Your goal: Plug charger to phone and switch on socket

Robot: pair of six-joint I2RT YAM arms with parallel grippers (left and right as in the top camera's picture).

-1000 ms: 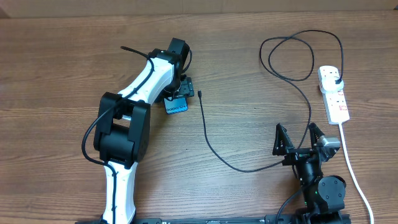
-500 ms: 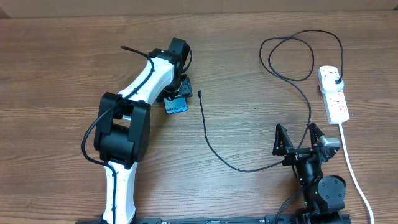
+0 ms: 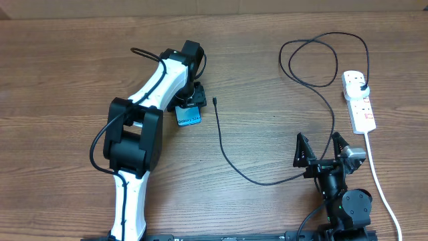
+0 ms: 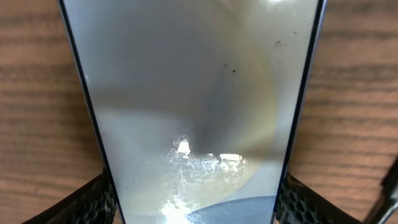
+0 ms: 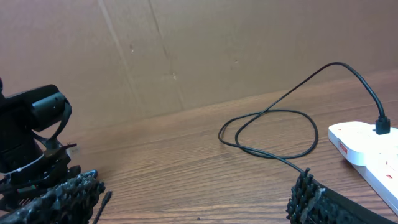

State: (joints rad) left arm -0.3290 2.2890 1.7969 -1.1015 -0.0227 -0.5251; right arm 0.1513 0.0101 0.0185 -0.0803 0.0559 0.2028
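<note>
Phone [image 3: 189, 117] shifted slightly with your left gripper [image 4: 199, 196], clamped on its edges; right gripper [image 3: 322, 148] stands apart. Hold flat: charger tip [image 3: 215, 101] lies just beside.

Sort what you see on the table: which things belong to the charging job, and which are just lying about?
Belong: phone, charger, socket with its white cord.
Lying about: no loose extras show; only the wooden table and cardboard backdrop.
</note>
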